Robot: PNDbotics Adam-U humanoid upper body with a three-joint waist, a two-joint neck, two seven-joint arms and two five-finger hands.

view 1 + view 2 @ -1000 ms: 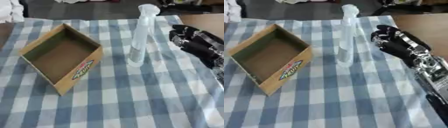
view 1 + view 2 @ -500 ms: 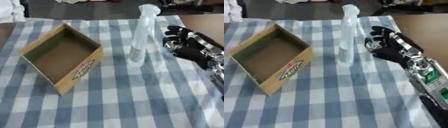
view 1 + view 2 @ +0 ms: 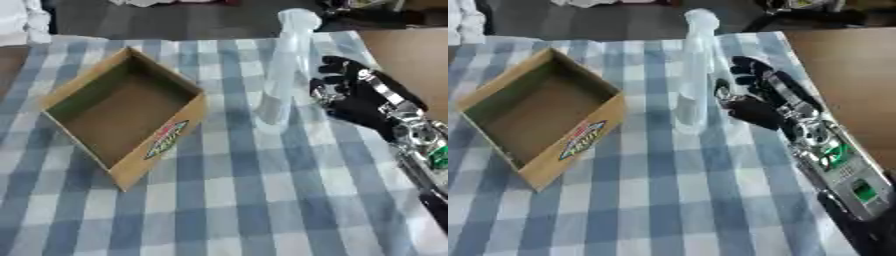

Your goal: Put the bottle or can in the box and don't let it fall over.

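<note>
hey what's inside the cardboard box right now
Nothing shows inside the cardboard box: its brown floor is bare. The near wall hides a strip of floor behind it. The clear bottle stands outside on the checked cloth.

A checked cloth (image 3: 262,200) carries an open cardboard box (image 3: 122,115) (empty) and an upright clear bottle (image 3: 282,70).

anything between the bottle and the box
Nothing: only bare checked cloth lies between the clear bottle and the cardboard box, seen in both eye views.
</note>
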